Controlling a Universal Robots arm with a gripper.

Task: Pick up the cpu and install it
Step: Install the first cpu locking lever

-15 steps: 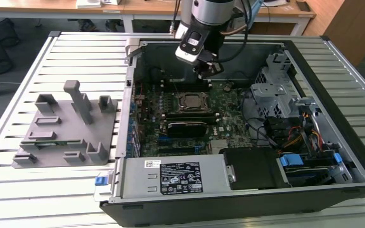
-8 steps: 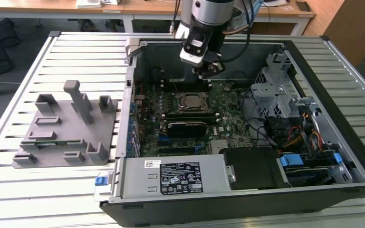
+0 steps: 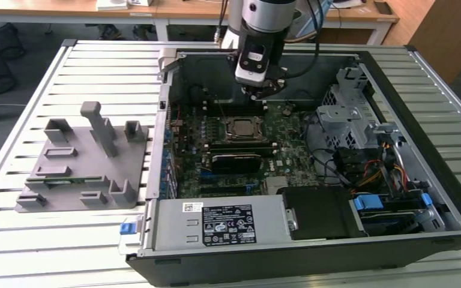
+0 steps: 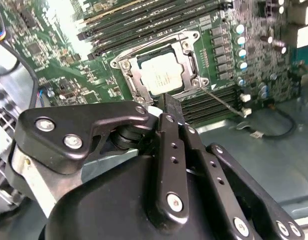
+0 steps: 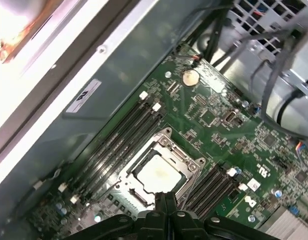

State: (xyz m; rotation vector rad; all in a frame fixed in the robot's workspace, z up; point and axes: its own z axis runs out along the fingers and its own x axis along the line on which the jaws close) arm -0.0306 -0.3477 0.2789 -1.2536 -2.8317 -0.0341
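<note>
Gripper [image 5: 162,196], closed together and empty, above the cpu [image 5: 158,175] seated in its socket frame [image 5: 188,157], open air between.

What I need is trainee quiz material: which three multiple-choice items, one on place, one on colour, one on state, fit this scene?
1. Where does the cpu lie? A) in the socket on the motherboard B) on the grey fixture block C) on the table slats
2. What colour is the motherboard? A) blue B) green C) red
3. What does the claw hold? A) the cpu B) a cable C) nothing
Answers: 1 A, its silver top shows inside the socket frame; 2 B, green in both wrist views; 3 C, it is shut with nothing in it.
</note>
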